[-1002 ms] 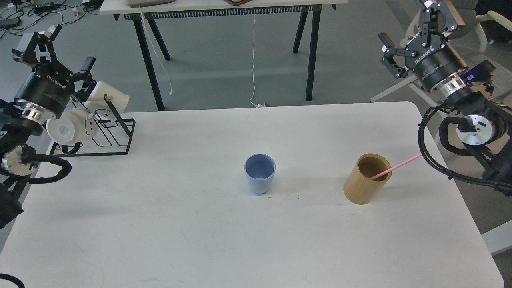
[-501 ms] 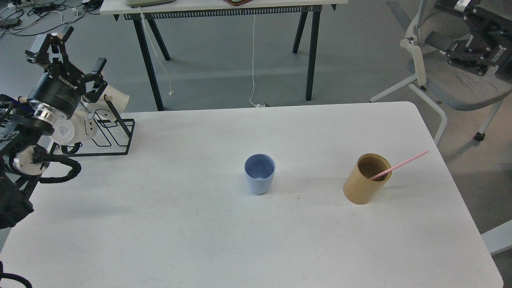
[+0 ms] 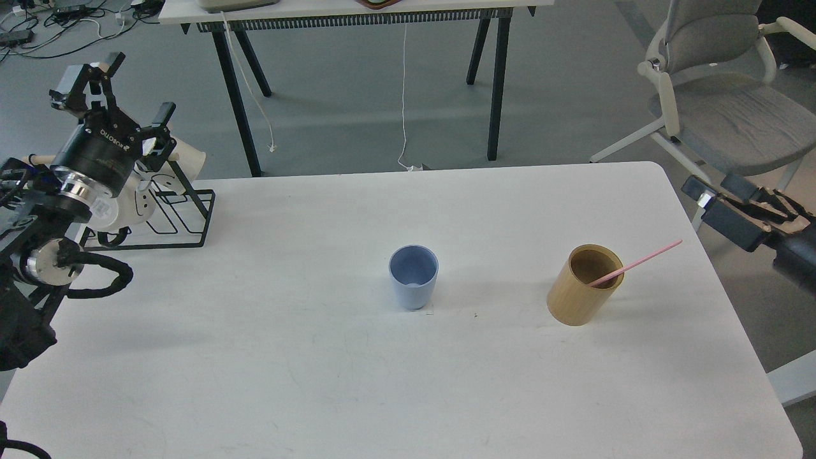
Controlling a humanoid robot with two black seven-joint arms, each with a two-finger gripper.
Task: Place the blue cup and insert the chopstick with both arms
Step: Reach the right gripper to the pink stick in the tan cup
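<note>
The blue cup (image 3: 414, 277) stands upright and empty near the middle of the white table (image 3: 319, 370). The pink chopstick (image 3: 639, 261) leans to the right out of the tan wooden holder (image 3: 584, 294), right of the cup. My left gripper (image 3: 125, 94) is open and empty, raised over the mug rack at the far left, far from the cup. My right gripper (image 3: 717, 191) is raised at the right edge, beyond the table's right side. Its fingers look spread and empty, right of the chopstick's tip and apart from it.
A black wire rack (image 3: 182, 217) with white mugs (image 3: 185, 156) stands at the table's back left, under my left gripper. A grey office chair (image 3: 720, 102) stands off the back right corner. Another table's legs (image 3: 236, 95) stand behind.
My right arm swung from high at the upper right, out past the chair, over to the table's right edge. My left gripper drifted slightly right. Cup, holder and chopstick have not moved.
</note>
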